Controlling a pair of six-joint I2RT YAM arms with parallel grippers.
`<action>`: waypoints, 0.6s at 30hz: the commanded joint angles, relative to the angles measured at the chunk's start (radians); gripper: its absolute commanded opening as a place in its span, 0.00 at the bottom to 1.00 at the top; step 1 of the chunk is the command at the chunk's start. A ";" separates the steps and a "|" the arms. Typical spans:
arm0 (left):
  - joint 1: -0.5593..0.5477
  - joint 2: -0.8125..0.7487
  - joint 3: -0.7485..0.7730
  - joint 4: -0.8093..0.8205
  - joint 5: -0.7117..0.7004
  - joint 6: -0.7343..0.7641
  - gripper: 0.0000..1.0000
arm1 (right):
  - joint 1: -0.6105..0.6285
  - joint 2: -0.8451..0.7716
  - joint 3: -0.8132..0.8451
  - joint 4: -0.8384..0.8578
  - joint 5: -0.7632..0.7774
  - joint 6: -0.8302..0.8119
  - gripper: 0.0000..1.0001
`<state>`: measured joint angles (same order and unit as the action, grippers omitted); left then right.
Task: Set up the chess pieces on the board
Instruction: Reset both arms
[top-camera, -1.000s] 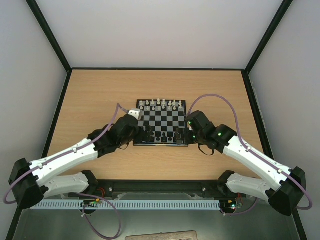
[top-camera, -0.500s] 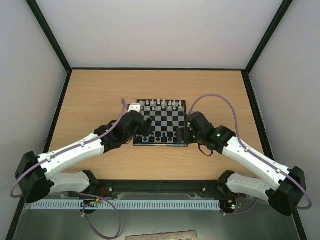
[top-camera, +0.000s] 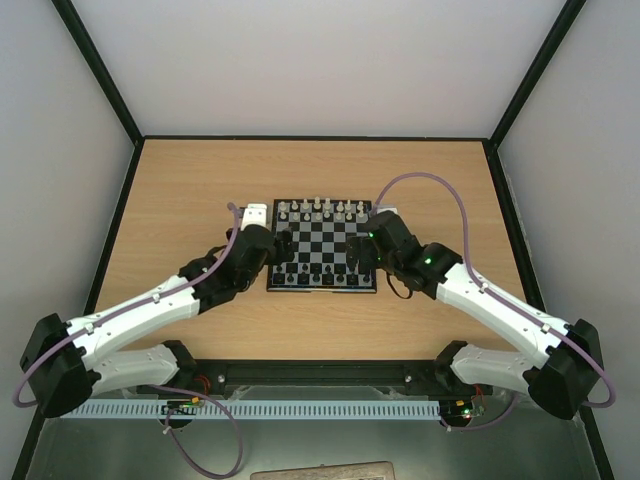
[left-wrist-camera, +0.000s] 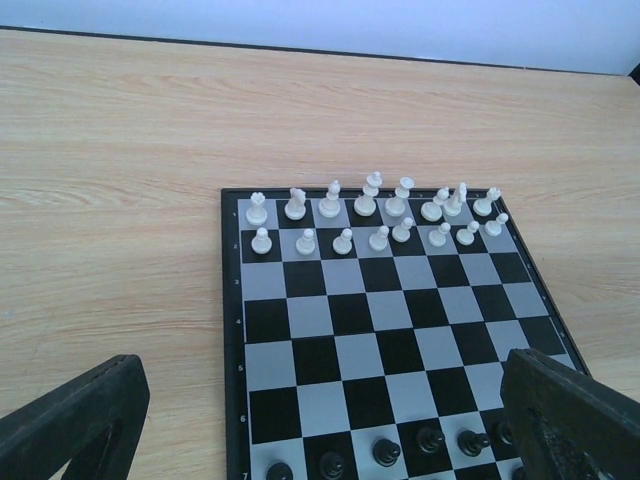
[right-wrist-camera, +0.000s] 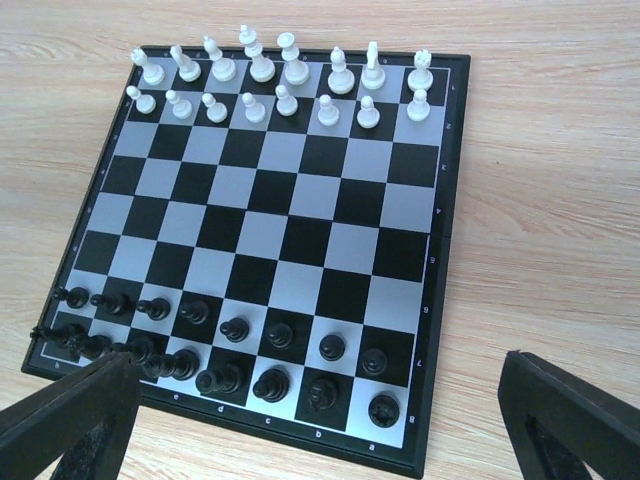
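Arms edged forward, left fingers (left-wrist-camera: 70, 425), right fingers (right-wrist-camera: 570, 420) wide open — empty, board (right-wrist-camera: 305, 240) square-on, chess pieces (right-wrist-camera: 235, 328) upright.

The top view looks down from high behind the arms, with the board (top-camera: 322, 245) small at centre. Both wrist views look forward and down from close by, sharing that board.

We noted a matt, wood-grain table (right-wrist-camera: 540, 150), a glossy dark-bordered board (right-wrist-camera: 300, 240), and smooth, plastic-looking black chess pieces (right-wrist-camera: 235, 328) at 6 o'clock.
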<state>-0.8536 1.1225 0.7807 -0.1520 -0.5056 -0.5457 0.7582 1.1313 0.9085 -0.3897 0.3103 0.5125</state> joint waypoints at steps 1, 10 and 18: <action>0.013 -0.063 -0.040 0.051 -0.024 0.008 1.00 | -0.004 -0.009 0.025 0.014 0.035 0.000 0.99; 0.029 -0.135 -0.070 0.139 -0.006 0.031 1.00 | -0.004 -0.016 -0.016 0.007 0.116 -0.067 0.99; 0.121 -0.128 -0.057 0.331 0.068 0.142 1.00 | -0.011 -0.083 -0.007 0.099 0.062 -0.043 0.99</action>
<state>-0.8047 0.9821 0.6937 0.0654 -0.4732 -0.4522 0.7570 1.0859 0.8917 -0.3458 0.3721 0.4641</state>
